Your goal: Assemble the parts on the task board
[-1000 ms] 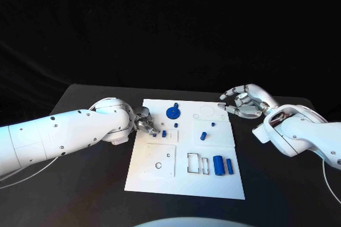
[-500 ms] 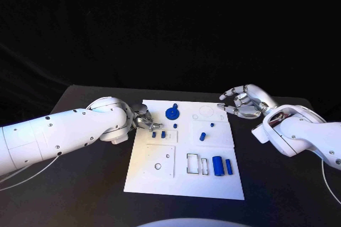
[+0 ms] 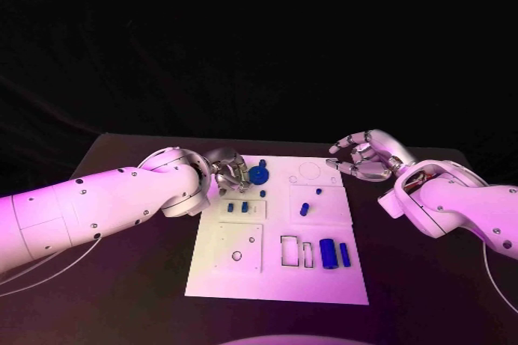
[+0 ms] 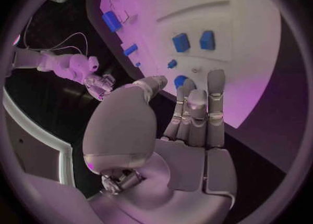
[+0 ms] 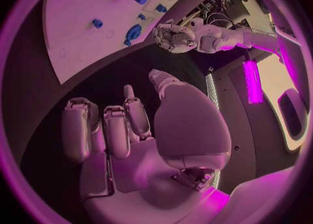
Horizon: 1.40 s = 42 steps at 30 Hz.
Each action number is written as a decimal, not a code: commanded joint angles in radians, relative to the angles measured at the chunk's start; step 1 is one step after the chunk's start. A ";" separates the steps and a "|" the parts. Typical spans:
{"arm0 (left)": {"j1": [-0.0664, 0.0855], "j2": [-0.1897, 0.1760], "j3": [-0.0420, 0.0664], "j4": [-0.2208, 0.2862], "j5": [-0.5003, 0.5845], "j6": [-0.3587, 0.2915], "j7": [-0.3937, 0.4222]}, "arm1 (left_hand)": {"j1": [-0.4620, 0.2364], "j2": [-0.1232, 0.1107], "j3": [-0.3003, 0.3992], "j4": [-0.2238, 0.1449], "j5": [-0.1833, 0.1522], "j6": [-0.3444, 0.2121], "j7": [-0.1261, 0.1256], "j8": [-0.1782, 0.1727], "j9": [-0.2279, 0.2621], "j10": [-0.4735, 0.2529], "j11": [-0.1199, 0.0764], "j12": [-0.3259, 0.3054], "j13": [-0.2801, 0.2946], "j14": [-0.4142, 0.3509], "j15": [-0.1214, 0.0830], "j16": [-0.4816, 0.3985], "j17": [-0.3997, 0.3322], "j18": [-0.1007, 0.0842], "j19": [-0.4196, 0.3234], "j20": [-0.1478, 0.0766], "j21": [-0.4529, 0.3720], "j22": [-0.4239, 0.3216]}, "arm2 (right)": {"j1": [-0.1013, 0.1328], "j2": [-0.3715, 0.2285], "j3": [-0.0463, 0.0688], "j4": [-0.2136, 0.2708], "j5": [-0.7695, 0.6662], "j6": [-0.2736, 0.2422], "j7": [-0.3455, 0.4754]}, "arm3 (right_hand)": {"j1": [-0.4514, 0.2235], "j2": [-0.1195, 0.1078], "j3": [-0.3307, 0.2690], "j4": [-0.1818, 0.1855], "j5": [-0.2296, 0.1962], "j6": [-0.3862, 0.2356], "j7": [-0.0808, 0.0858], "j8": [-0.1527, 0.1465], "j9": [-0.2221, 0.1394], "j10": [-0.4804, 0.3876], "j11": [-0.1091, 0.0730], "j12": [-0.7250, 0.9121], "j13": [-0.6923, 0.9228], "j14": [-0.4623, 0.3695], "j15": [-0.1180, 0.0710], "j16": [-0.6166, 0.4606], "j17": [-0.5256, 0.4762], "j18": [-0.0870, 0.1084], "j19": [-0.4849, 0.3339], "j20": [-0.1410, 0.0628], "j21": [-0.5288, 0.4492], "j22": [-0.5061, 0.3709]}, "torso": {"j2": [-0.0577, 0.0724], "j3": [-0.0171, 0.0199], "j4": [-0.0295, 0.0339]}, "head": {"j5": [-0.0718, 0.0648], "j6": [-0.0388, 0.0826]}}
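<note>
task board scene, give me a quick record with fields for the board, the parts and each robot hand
board: white task board flat on the black table
parts: blue gear near the far edge; two small blue blocks left of centre; two blue cylinders near the right edge
left robot hand: empty, beside the gear
right robot hand: empty, fingers curled, off the board's far right corner

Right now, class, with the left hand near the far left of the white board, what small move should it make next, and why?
Probably lower the left hand onto the round blue gear-like part beside it and grip it. The hand looks empty, fingers apart, hovering by that part on the white task board, while the right hand waits open off the board's far right corner.
</note>
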 commanded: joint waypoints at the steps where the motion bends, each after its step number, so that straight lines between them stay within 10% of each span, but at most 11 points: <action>1: -0.001 0.021 -0.007 -0.011 -0.106 -0.101 0.244 | 0.076 -0.010 0.051 -0.038 -0.007 0.009 0.005 -0.018 -0.033 -0.023 0.009 -0.033 -0.037 -0.032 0.007 -0.026 -0.037 0.020 -0.018 0.010 -0.028 -0.029 | -0.001 0.002 0.000 0.001 -0.001 -0.002 0.015 | -0.004 0.000 -0.001 0.005 0.007 -0.004 -0.002 0.004 0.001 -0.008 -0.001 -0.007 0.028 0.063 -0.008 -0.004 0.099 0.007 -0.005 0.001 -0.002 0.121 | 0.000 -0.0007 -0.0005 | -0.004 0.001; 10: -0.004 0.076 -0.031 -0.058 -0.384 -0.044 0.339 | 0.090 -0.076 0.038 -0.069 -0.030 0.060 -0.013 -0.127 -0.185 -0.055 0.016 -0.179 -0.206 -0.064 0.017 -0.010 -0.103 0.017 -0.019 0.024 -0.001 0.009 | -0.001 0.004 0.000 0.004 0.000 -0.001 0.016 | -0.001 0.002 -0.001 0.004 0.008 -0.005 -0.002 0.005 0.001 -0.010 -0.001 -0.008 0.026 0.063 -0.008 -0.005 0.099 0.007 -0.006 0.001 -0.003 0.120 | 0.001 -0.0001 0.0005 | -0.007 0.001; 27: -0.011 0.137 -0.039 -0.129 -0.543 0.083 0.272 | 0.100 -0.072 0.017 -0.083 -0.029 0.157 -0.035 -0.191 -0.280 0.020 0.000 -0.261 -0.336 0.080 -0.001 0.150 0.007 -0.038 0.172 0.011 0.234 0.307 | -0.001 0.009 0.000 0.004 -0.001 -0.002 0.016 | 0.001 0.002 -0.001 0.003 0.010 -0.005 -0.003 0.005 0.001 -0.010 -0.001 -0.008 0.026 0.063 -0.008 -0.005 0.099 0.007 -0.005 0.001 -0.002 0.121 | 0.000 -0.0002 0.0017 | -0.010 -0.005; 42: -0.016 0.160 -0.039 -0.158 -0.556 0.104 0.255 | 0.107 -0.065 0.026 -0.084 -0.028 0.181 -0.030 -0.201 -0.295 0.058 -0.001 -0.274 -0.361 0.112 -0.001 0.178 0.033 -0.046 0.200 0.010 0.269 0.352 | -0.001 0.010 0.000 0.006 -0.001 -0.006 0.018 | 0.003 0.002 -0.001 0.003 0.011 -0.005 -0.003 0.006 0.001 -0.011 -0.002 -0.010 0.024 0.063 -0.008 -0.005 0.097 0.007 -0.007 0.001 -0.005 0.119 | -0.001 -0.0005 0.0013 | -0.013 -0.010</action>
